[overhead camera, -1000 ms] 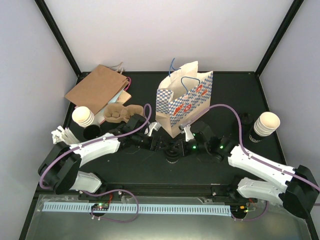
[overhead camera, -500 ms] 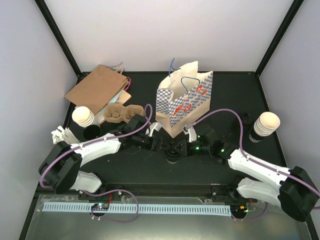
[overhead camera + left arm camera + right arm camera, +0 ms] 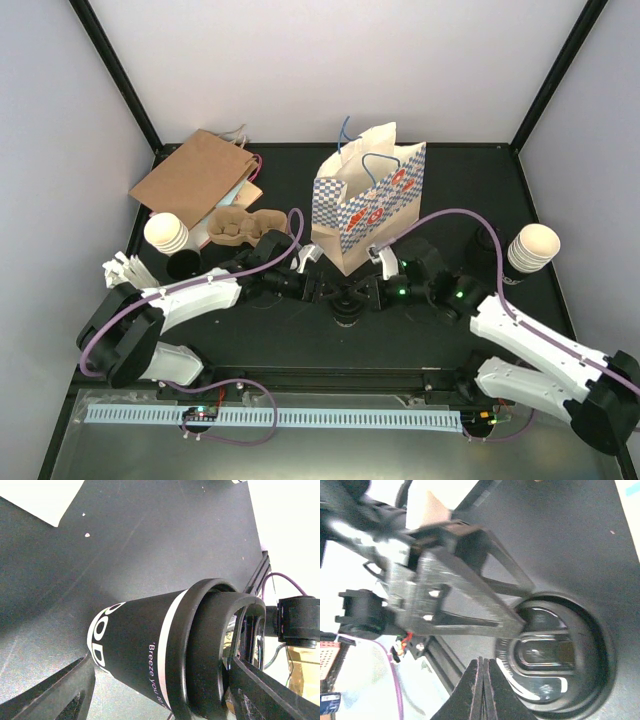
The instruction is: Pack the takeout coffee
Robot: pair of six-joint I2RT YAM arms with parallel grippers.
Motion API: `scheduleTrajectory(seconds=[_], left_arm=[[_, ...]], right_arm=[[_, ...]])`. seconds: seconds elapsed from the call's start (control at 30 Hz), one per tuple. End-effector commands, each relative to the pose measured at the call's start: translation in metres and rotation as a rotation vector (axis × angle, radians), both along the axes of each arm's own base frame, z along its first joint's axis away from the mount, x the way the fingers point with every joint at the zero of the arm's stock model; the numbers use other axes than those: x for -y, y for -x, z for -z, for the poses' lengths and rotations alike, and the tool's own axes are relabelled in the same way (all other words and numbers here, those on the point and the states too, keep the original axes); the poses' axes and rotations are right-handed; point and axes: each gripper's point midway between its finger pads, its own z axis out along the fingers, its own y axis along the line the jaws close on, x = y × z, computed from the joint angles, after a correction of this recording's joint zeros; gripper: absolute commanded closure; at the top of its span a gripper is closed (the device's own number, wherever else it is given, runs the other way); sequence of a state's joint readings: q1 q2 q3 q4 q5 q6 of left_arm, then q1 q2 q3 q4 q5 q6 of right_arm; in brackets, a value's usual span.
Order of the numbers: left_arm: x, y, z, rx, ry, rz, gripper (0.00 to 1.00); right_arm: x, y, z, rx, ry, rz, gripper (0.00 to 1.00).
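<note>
left gripper [image 3: 162, 667] spread astride black lidded cup [image 3: 135, 640], contact unclear | right gripper [image 3: 483, 667] pressed together, lid [image 3: 545, 655] just beyond its tips

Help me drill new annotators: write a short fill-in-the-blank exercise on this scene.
The cup and its lid are both coloured ___.
The right tool, over the lid, is ___ (open or shut).
The bag has checks in white and ___.
Missing words: black; shut; blue.

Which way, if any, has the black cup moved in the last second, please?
No; the black cup stays put, same spot near the checked bag's front corner.
</note>
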State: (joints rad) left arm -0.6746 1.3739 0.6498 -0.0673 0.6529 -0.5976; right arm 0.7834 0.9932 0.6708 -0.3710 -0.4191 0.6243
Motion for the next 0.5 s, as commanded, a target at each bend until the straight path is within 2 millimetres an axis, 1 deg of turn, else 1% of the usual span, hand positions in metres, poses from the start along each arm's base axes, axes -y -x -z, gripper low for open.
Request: scheduleTrajectory(seconds=[0.0, 0.07, 0.13, 0.17, 0.2, 0.23, 0.27, 0.33, 0.47], left_arm=[[-0.010, 0.002, 0.014, -0.012, -0.081, -0.027, 0.25], [-0.010, 0.002, 0.014, -0.013, -0.081, -0.026, 0.25], [-0.010, 0.001, 0.014, -0.012, -0.080, -0.027, 0.25], [-0.009, 0.002, 0.014, -0.012, -0.079, -0.026, 0.25], [-0.010, 0.001, 0.014, -0.013, -0.081, -0.026, 0.25], [-0.010, 0.002, 0.014, -0.013, -0.082, -0.025, 0.25], [-0.010, 0.002, 0.015, -0.014, -0.083, -0.024, 0.25], [-0.010, 0.003, 0.015, -0.015, -0.085, -0.023, 0.25], [-0.010, 0.002, 0.014, -0.012, -0.084, -0.025, 0.25]], right_arm=[[-0.002, 0.008, -0.021, 0.044, -0.055, -0.046, 0.99], [0.003, 0.006, 0.004, 0.010, 0.005, -0.013, 0.99], [0.011, 0.006, 0.037, -0.055, 0.103, 0.010, 0.99], [0.013, 0.006, 0.049, -0.080, 0.136, 0.013, 0.99], [0.015, 0.007, 0.058, -0.096, 0.161, 0.013, 0.99], [0.016, 0.008, 0.062, -0.103, 0.173, 0.015, 0.99], [0.017, 0.008, 0.062, -0.099, 0.173, 0.018, 0.99], [0.016, 0.005, 0.050, -0.070, 0.155, 0.021, 0.99], [0.011, -0.003, 0.012, 0.010, 0.109, 0.018, 0.99]])
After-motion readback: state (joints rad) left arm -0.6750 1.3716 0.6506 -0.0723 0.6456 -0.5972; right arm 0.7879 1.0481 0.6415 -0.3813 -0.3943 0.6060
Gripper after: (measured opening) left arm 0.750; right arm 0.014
